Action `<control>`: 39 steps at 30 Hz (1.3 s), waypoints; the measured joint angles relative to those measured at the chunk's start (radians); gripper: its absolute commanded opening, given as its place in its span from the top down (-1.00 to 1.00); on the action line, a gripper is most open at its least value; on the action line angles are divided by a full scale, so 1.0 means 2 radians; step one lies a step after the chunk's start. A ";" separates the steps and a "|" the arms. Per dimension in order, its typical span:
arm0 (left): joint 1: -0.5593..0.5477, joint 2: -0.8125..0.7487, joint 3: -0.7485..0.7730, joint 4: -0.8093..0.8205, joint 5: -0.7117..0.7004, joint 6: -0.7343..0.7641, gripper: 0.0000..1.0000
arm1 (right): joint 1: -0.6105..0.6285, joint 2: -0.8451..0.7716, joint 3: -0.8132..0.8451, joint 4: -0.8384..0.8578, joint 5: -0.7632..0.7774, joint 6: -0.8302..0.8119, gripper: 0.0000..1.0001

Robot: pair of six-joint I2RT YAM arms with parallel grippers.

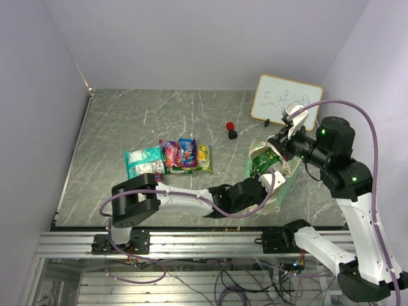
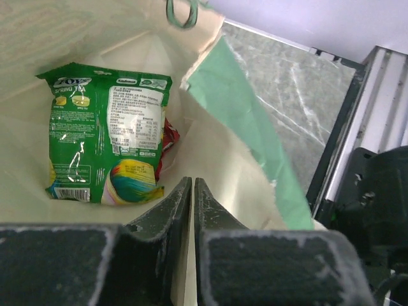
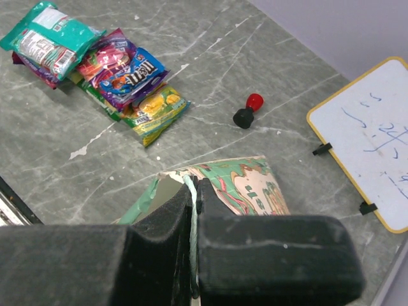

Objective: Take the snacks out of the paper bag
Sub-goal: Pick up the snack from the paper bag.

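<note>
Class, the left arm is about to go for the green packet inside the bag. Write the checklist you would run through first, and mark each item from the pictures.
1. Bag mouth held: right claw is shut on the paper bag at its rim. Ok.
2. Target seen: green packet lies inside the bag with nothing over it. Ok.
3. Left claw open for a grasp: its fingers are together. Not ok.
4. Left claw at the packet: apart from it. Not ok.
5. Other contents: a red edge shows at the green packet's right side. What it is: cannot tell.
</note>
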 measured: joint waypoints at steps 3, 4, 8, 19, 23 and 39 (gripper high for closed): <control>0.000 0.015 -0.001 0.020 -0.020 -0.014 0.69 | 0.000 0.000 0.006 -0.005 0.006 -0.006 1.00; 0.000 0.018 -0.001 0.023 -0.025 -0.018 0.69 | 0.000 0.000 0.008 -0.007 0.008 -0.008 1.00; 0.001 0.031 -0.001 0.041 -0.050 -0.041 0.64 | 0.000 0.000 0.010 -0.016 0.014 -0.015 1.00; 0.020 0.105 0.042 0.026 -0.096 -0.082 0.28 | 0.000 0.007 0.016 -0.026 0.014 -0.023 1.00; 0.022 0.139 0.088 0.005 -0.106 -0.077 0.04 | 0.000 0.009 0.021 -0.028 0.014 -0.024 1.00; 0.027 0.190 0.148 -0.073 -0.156 -0.057 -0.68 | 0.000 0.009 0.034 -0.043 0.014 -0.025 1.00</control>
